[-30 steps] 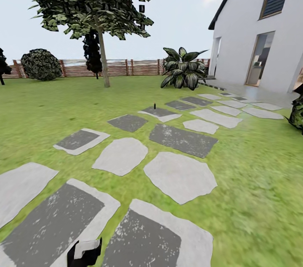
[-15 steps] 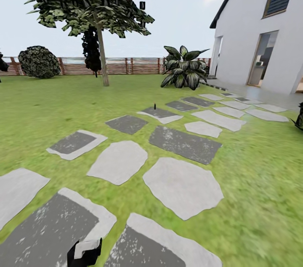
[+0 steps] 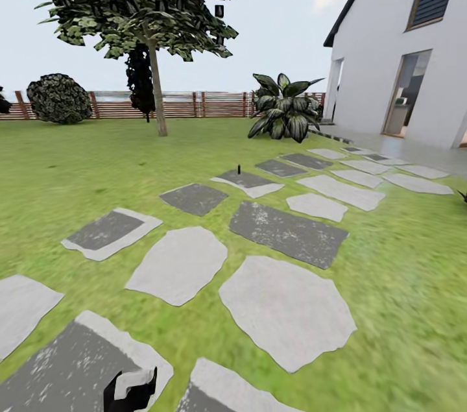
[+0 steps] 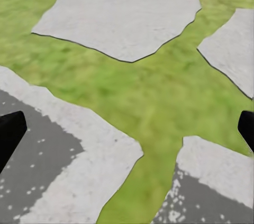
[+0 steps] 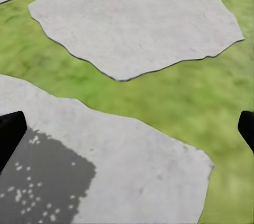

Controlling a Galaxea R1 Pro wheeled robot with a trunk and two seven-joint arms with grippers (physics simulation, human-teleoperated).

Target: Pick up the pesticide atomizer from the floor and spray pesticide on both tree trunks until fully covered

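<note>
**Though it's tiny from here, the spray bottle is in sight**

While both claws hang over the path, the spray bottle (image 3: 239, 169) is way up ahead, so small in the head view that it's just a dark upright speck. It stands on a dark stepping stone (image 3: 246, 180), on the near side of the big tree (image 3: 139, 3) and a little toward the house (image 3: 402, 42) from it. I can't make out the label or the trigger at that size.

The tree has a pale straight trunk (image 3: 157, 91) coming up out of the lawn (image 3: 78, 165), well apart from the bottle. Just behind the tree there's a skinny near-black tree (image 3: 139, 78), and behind both runs the wooden fence (image 3: 194, 104). A round bush (image 3: 59, 98) sits against the fence on the tree's far side from the house. A big leafy plant (image 3: 283, 107) sits between the tree and the house.

Left claw (image 4: 127, 131): spread wide, one black fingertip (image 4: 10, 134) at each edge of its wrist view. Nothing is held, just grass and grey stones under it. Right claw (image 5: 127, 131): same deal, wide open and empty, with pale and dark stone (image 5: 132, 23) below it.

A black and white bit of the left arm (image 3: 130, 389) pokes in at the bottom of the head view.
</note>
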